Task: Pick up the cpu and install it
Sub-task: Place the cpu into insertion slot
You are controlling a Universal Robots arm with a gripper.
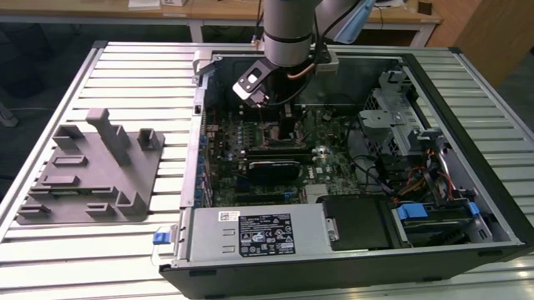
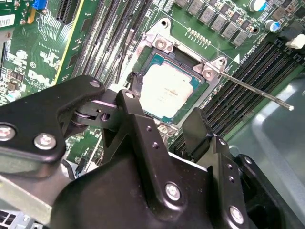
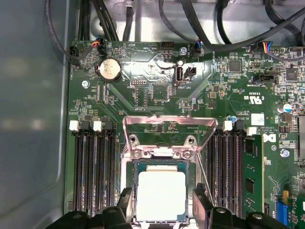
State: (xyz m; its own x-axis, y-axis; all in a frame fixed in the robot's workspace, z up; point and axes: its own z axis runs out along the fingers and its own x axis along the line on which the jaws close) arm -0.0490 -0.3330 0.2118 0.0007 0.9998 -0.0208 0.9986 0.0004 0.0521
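Open computer case (image 1: 484,156) with the arm reaching inside. The pincer (image 3: 162,209) hangs straight above the socket (image 2: 159,45), its two black fingers (image 3: 125,206) spread. The cpu (image 3: 161,190) lies flat in the socket, directly beneath the pincer and between its fingers. A sliver of socket shows on each side of it in the first wrist view, so the cpu reads as let go rather than pinched. Beyond the fingertips the hinged metal frame (image 3: 167,125) stands open, and its wire lever (image 2: 252,90) juts out to one side. Memory slots (image 3: 93,167) flank the pincer on both sides. The cpu looks light, thin and rigid, with a smooth metal lid. It is probably delicate underneath, so it is best held by two opposite edges and kept level.
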